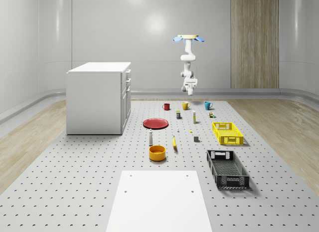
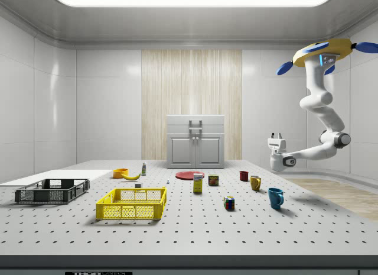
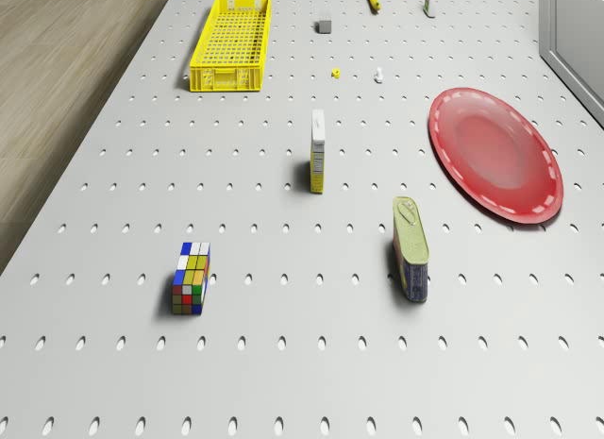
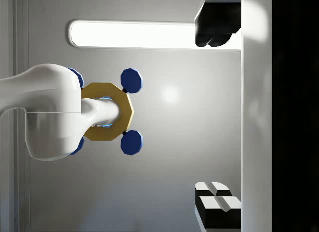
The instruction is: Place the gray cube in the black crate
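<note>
The gray cube [image 1: 196, 139] sits on the perforated table, between the banana [image 1: 174, 141] and the yellow crate [image 1: 228, 133], just behind the black crate [image 1: 227, 168] as the whole-scene view has it. The drone [image 1: 188, 38] hovers high over the table's far end, above the mugs, well apart from the cube. Its arm hangs folded, and the gripper [image 2: 276, 136] points upward with its fingers spread wide, empty. I would judge the approach has hardly begun. Next, the drone needs to come toward the cube and lower, while the arm turns the gripper down over it.
</note>
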Robot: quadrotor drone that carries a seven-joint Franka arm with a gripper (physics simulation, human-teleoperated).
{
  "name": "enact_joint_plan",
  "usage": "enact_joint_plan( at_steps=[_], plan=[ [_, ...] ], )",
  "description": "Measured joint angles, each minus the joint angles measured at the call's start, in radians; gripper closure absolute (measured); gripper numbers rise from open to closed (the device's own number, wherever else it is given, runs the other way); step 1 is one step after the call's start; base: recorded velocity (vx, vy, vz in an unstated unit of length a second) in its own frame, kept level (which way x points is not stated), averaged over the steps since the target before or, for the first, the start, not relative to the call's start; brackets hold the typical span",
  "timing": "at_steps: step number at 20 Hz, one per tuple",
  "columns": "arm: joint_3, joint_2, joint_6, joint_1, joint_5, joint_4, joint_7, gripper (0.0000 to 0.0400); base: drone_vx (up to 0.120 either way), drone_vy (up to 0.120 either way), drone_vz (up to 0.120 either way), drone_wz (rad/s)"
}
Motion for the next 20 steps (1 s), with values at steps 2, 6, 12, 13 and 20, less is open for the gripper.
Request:
enact_joint_plan(
  at_steps=[2,6,12,13,20],
  plan=[
    [0.001,-0.001,0.002,0.000,-0.002,-0.001,0.000,0.0000,0.120,0.000,0.000,0.000],
    [0.006,-0.003,0.005,-0.002,-0.007,-0.003,0.001,0.0000,0.120,0.000,0.000,0.000],
    [0.021,-0.006,0.009,-0.007,-0.028,-0.007,0.003,0.0000,0.120,0.000,0.000,0.000],
    [0.025,-0.007,0.010,-0.008,-0.034,-0.007,0.004,0.0000,0.120,0.000,0.000,0.000],
    [0.087,-0.012,0.016,-0.027,-0.122,-0.016,0.016,0.0000,0.120,0.000,0.000,0.000]
  ],
)
